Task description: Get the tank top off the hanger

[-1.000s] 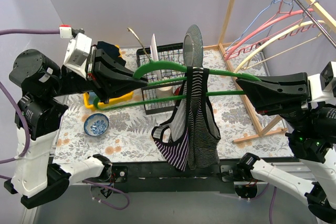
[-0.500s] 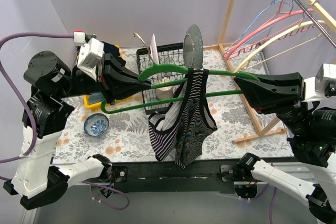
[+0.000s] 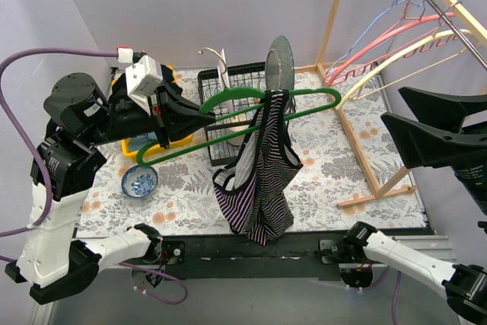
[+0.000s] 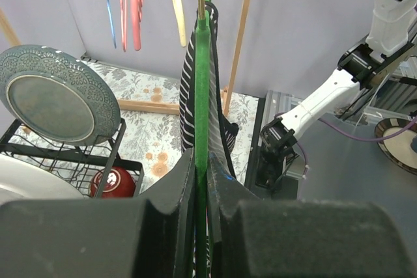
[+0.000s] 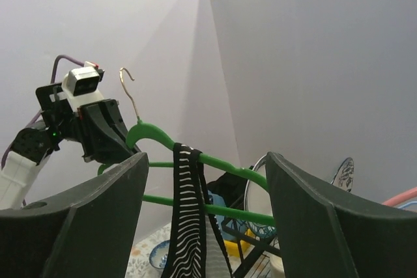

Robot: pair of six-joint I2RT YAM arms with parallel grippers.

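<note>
A green hanger [image 3: 304, 100] is held up over the table, tilted, its right end free. My left gripper [image 3: 204, 109] is shut on it near the hook; the left wrist view shows the green hanger [image 4: 202, 83] pinched between the jaws of that gripper [image 4: 202, 161]. The black-and-white striped tank top [image 3: 262, 180] hangs by its straps over the middle of the hanger. My right gripper [image 3: 392, 106] stands open to the right, apart from the hanger. Its wrist view shows the hanger [image 5: 228, 168] and tank top [image 5: 189, 226] far beyond its open gripper [image 5: 205, 157].
A black wire dish rack [image 3: 228, 116] with an upright grey plate [image 3: 280, 62] stands behind the hanger. A blue bowl [image 3: 139, 182] and a yellow container [image 3: 156, 146] lie at the left. A wooden clothes rack [image 3: 365, 165] with several hangers [image 3: 396, 28] fills the right.
My right gripper has opened, let go of the hanger's right end and drawn back to the right. The hanger now tilts in my left gripper and the tank top swung slightly left.
</note>
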